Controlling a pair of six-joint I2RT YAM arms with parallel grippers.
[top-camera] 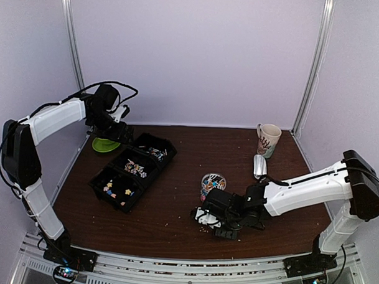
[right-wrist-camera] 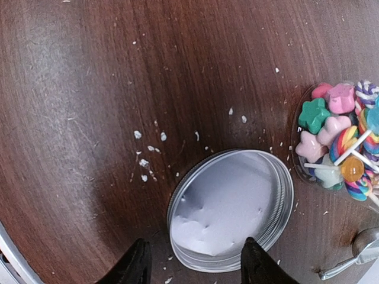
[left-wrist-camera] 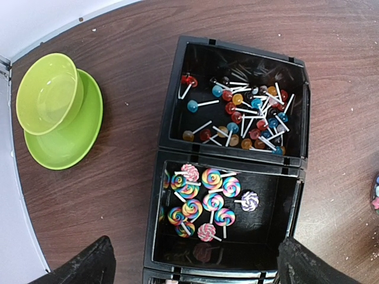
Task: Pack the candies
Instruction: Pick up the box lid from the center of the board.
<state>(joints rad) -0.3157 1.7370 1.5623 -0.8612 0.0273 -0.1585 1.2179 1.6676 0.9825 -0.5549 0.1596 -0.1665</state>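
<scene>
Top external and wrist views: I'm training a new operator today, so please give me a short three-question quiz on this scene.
1. True or false: the round silver metal lid sits on the clear candy jar.
2. The rainbow swirl lollipops lie: A) mixed with the small ball lollipops; B) in the black plastic tray, one compartment over from them; C) loose outside it.
3. Fill in: the small lime-green bowl rests on a lime-green ____.
Key: 1 false, it lies on the brown wooden table beside the jar; 2 B; 3 plate.
</scene>
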